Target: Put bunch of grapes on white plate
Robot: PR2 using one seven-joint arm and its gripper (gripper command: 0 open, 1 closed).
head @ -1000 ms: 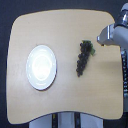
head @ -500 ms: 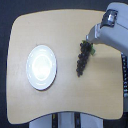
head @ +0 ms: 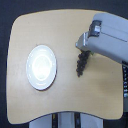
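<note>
Table (head: 65, 107): light wooden top, seen from above
Plate (head: 41, 67): white, round, lying flat and bare at the view's left, ready to receive the fruit
Grapes (head: 81, 62): dark bunch lying on the table, right of the plate and well apart from it
Gripper (head: 86, 49): over the bunch's top, likely for carrying it leftward

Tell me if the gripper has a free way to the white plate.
Probably yes: between the gripper, over the bunch of grapes, and the white plate lies only bare table.
</note>
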